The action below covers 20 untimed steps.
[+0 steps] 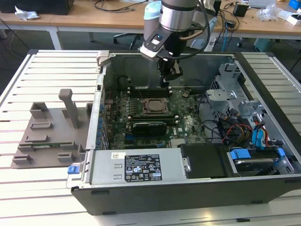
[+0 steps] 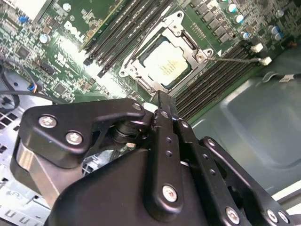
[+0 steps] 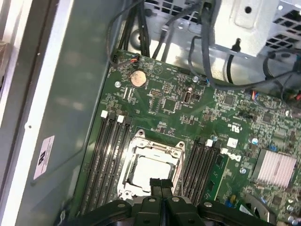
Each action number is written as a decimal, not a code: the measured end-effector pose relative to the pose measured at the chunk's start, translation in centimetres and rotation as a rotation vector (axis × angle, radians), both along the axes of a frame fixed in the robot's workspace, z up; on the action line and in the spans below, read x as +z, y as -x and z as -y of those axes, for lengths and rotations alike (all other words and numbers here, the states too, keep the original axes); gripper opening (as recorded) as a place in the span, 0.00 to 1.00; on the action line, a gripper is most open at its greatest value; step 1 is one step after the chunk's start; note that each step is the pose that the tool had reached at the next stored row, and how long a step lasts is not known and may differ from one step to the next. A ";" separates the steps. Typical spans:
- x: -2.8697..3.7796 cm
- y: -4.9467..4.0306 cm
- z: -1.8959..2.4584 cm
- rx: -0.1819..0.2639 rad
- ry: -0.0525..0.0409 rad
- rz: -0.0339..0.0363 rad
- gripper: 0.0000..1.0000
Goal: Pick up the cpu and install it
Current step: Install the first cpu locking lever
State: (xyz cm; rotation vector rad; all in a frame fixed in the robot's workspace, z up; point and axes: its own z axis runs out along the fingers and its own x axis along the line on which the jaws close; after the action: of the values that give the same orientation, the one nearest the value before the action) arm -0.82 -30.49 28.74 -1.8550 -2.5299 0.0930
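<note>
In the first wrist view the gripper (image 3: 161,182) has its fingers pressed together with nothing between them. Just past the tips, the cpu (image 3: 149,169) lies flat and ungripped inside the socket frame (image 3: 157,145) on the motherboard (image 3: 188,108), with memory slots on either side. In the exterior view I see the arm (image 1: 178,16) hanging nearly upright. Its wrist points down into the open computer case (image 1: 188,195), over the socket's far side.
</note>
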 end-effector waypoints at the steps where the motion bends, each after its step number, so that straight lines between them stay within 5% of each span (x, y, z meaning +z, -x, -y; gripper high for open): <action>1: 0.00 0.00 0.00 0.030 0.0000 0.0000 0.11; 20: 0.00 0.00 0.00 0.277 0.0000 0.0000 0.11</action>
State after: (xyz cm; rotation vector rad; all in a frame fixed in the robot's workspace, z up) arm -0.82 -30.48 28.74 -1.4924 -2.7687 0.0930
